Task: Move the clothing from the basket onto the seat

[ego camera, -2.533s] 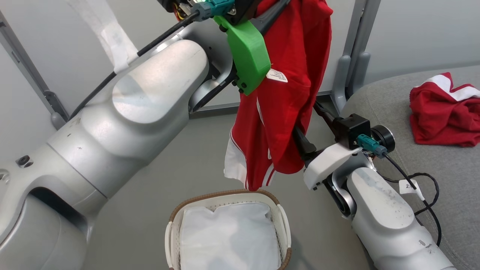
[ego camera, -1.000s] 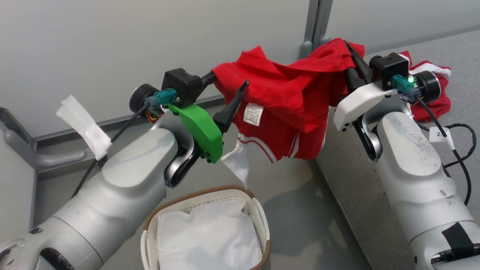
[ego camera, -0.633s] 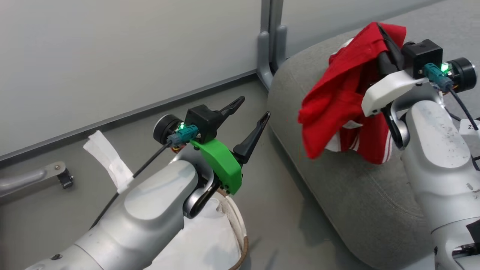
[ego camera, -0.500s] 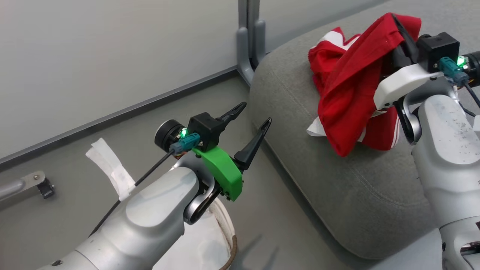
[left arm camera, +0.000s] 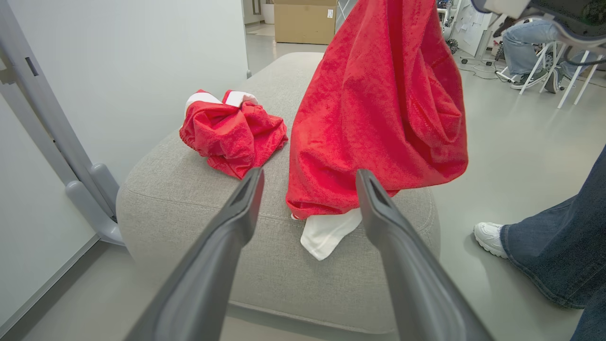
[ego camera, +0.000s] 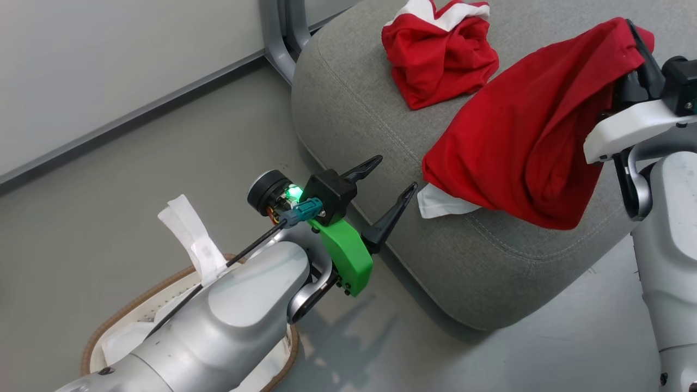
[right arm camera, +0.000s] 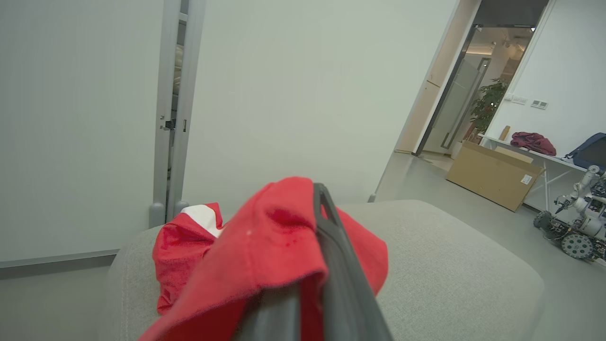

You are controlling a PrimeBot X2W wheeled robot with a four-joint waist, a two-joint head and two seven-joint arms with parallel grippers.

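Since second ago, left gripper [ego camera: 396,172] has let go of held red garment [ego camera: 523,141]; now spread wide, empty, at 9 o'clock of it. Meanwhile right gripper [right arm camera: 316,199] stays clenched on that garment, carried over seat [ego camera: 490,272], at 3 o'clock in head view; white hem [ego camera: 441,204] touches cushion. Second, crumpled red garment [ego camera: 438,60] already lies on seat at 12 o'clock. At 7 o'clock, basket [ego camera: 117,318]: our left forearm [ego camera: 234,321] hides most, visible part shows white liner [ego camera: 125,340], no red, so probably emptied. We judge task nearly done: what remains is release onto seat.
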